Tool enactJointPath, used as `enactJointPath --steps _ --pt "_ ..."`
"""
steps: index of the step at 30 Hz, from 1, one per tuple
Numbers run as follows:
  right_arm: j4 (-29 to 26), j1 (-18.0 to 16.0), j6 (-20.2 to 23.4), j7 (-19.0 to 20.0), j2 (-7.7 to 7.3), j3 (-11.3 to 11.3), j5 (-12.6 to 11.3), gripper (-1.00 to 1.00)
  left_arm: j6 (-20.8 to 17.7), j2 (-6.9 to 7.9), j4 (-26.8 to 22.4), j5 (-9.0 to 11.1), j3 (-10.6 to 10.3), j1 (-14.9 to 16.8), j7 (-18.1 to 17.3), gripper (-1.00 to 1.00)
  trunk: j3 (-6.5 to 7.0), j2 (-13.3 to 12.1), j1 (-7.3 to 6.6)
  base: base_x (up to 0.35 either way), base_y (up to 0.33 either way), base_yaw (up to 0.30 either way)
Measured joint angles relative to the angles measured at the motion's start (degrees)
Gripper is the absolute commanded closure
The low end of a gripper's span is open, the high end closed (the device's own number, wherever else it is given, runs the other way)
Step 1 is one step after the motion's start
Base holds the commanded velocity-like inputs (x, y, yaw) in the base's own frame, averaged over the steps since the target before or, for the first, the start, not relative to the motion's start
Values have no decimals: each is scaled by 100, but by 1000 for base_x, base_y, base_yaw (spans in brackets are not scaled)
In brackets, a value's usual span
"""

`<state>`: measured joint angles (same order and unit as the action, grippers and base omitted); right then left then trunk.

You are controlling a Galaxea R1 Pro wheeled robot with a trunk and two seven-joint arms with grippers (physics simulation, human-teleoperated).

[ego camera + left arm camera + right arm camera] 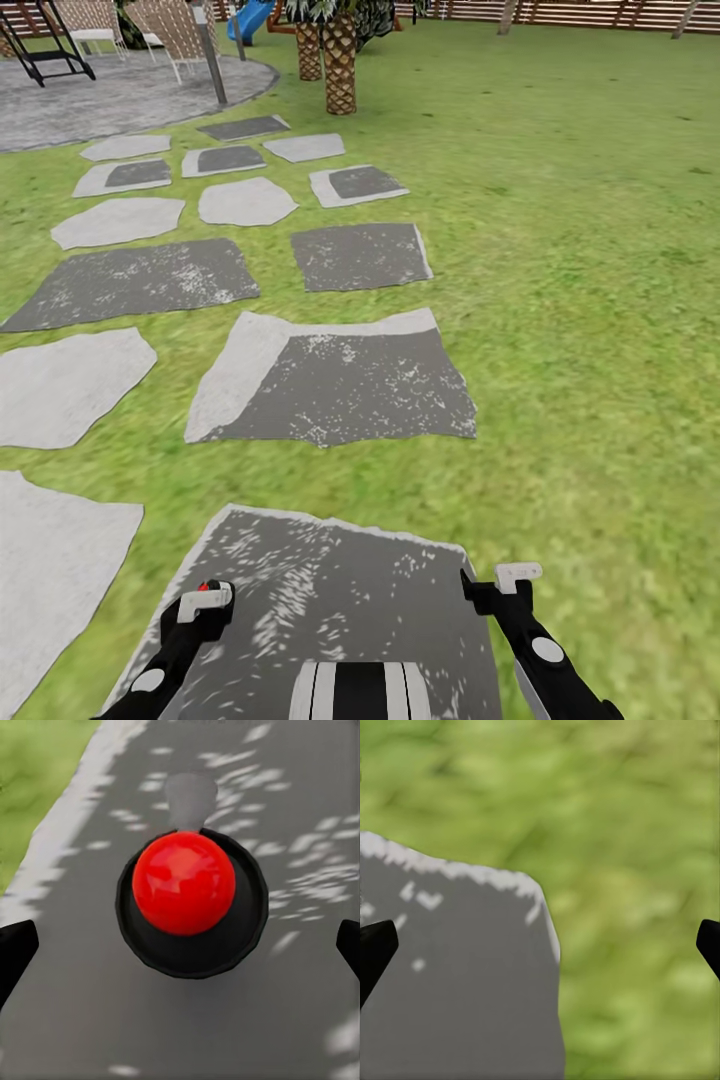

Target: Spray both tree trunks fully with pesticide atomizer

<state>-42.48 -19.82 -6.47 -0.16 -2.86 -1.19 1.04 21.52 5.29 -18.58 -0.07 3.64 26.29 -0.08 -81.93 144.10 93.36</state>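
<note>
A: We start with the garden (560,200): lawn all round us, the fence far off, and the grey stepping slabs running away ahead. Our base sits over the nearest slab (330,590), and we place everything from that.

B: Agreed. No thick grey-beige trunk is in front of us. Beyond the slabs we see two scaly-trunked palms (340,70), which aren't ours.

A: So the pickup comes first. The left tool (205,600) hangs over the slab's left part, and a speck of red peeks out at it in the head view.

B: That's the pesticide atomizer (191,904). In the left wrist view we look straight down on its red round top, with the dark body ringed round it. It stands upright on the slab, its long axis pointing up along the tool's line of sight.

A: And the fingers (16,949) show at either edge, wide apart, the bottle between them and untouched.

B: The right tool (540,945) is spread too, holding nothing, over the slab's right edge where grass begins. The left arm is plainly nearer.

A: We judge a straight descent, then closing on the body.
</note>
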Motion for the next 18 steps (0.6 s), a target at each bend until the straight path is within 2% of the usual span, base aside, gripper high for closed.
enactJointPath --steps 18 --pt "9 -3 -5 0 0 -1 0 -100 0 0 -1 0 1 0 0 -100 47 0 0 0 0 0"
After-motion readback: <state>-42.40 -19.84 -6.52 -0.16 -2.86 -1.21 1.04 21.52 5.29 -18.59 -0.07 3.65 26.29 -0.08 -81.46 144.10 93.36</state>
